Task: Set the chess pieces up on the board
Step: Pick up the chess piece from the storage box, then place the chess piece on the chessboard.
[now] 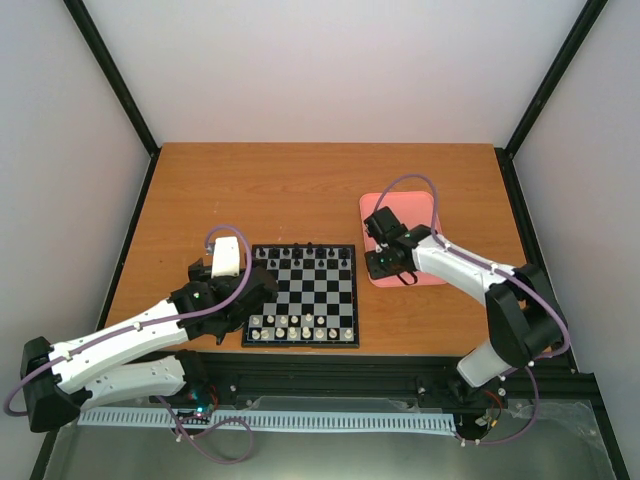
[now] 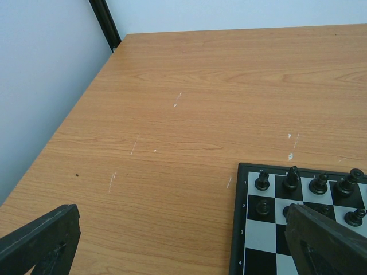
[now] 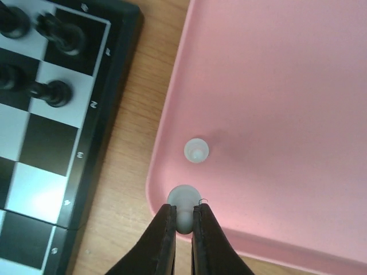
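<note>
Right gripper (image 3: 183, 220) pinches shut on a cream-white chess piece (image 3: 183, 199) in a corner of the pink tray (image 3: 275, 86); tiny, light, hard, probably slippery, it wants a centred hold below its round head.

Both arms had white shells w/ black joints: left arm (image 1: 120, 350) lower left, right arm (image 1: 455, 262) at right. Thin purple cables (image 1: 411, 177) looped along each; fingers (image 3: 160, 243) black, prob. plastic.
</note>
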Controlling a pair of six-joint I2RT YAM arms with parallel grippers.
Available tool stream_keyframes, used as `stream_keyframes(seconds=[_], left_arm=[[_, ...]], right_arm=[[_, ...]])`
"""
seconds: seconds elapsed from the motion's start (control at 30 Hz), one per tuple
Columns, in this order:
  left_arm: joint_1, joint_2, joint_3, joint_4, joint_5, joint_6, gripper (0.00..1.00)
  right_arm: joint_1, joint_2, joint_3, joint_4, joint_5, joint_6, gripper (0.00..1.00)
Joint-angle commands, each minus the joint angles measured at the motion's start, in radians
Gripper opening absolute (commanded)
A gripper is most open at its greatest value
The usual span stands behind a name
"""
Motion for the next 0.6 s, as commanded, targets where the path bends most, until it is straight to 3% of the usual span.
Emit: stream_keyframes(seconds=[0.0,0.13,0.57], left_arm=[[0.005,-0.008,0.036,-0.010,-0.025,-0.018,1.00],[0.005,-0.004,0.037,-0.011,-0.025,-0.020,1.00],[0.005,0.008,0.039,-0.012,-0.030,-0.022,1.00]], right_arm=[[-0.009,-0.066,0.042,-0.059,-0.021,0.000,0.04],[0.022,-0.112,0.047,-0.087,-0.055,0.009,0.03],[0.354,-0.065,0.124,-0.226,-0.025,0.066,0.04]])
